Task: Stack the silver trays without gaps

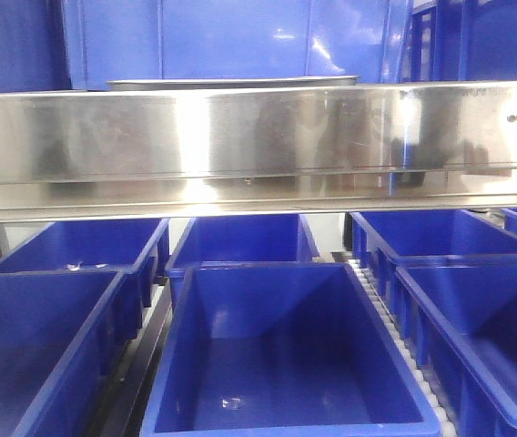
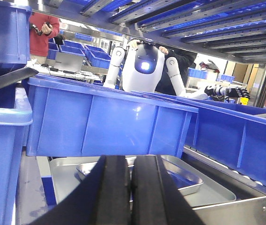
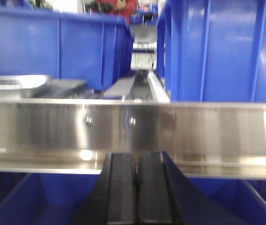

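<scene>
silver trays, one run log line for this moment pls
left gripper: shut, empty | right gripper: shut, empty | silver trays: on shelf, untouched

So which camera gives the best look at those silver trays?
The left wrist view: a smaller silver tray lies inside a larger silver tray, seen from above. The front view catches only a rim edge; the right wrist view, a blurred corner.

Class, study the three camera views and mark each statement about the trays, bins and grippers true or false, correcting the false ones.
1. The left gripper is shut and empty. True.
2. A smaller silver tray lies inside a larger silver tray. True.
3. The right gripper grips a tray. False: it is shut, holding nothing, before the shelf rail.
4. The bins below the rail are red. False: they are blue.
</scene>
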Robot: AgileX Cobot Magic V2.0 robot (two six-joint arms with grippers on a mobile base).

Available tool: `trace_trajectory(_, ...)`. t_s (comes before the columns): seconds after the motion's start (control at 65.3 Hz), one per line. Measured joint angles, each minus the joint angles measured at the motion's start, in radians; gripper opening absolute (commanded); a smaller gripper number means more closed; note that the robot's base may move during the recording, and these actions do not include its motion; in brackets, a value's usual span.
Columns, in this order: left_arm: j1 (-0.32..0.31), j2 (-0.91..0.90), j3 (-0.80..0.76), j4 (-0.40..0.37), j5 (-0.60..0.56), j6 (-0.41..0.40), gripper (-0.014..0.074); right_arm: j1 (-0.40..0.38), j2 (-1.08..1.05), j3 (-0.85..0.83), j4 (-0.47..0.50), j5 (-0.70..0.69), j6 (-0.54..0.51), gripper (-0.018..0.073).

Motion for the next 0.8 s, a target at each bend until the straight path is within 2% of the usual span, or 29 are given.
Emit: trace_trajectory(0.796, 0.0, -0.003, 0.0, 0.0, 0.0, 0.003, 0.0004, 0.0, 0.0, 0.001, 0.0, 0.011, 0.004, -0.0078)
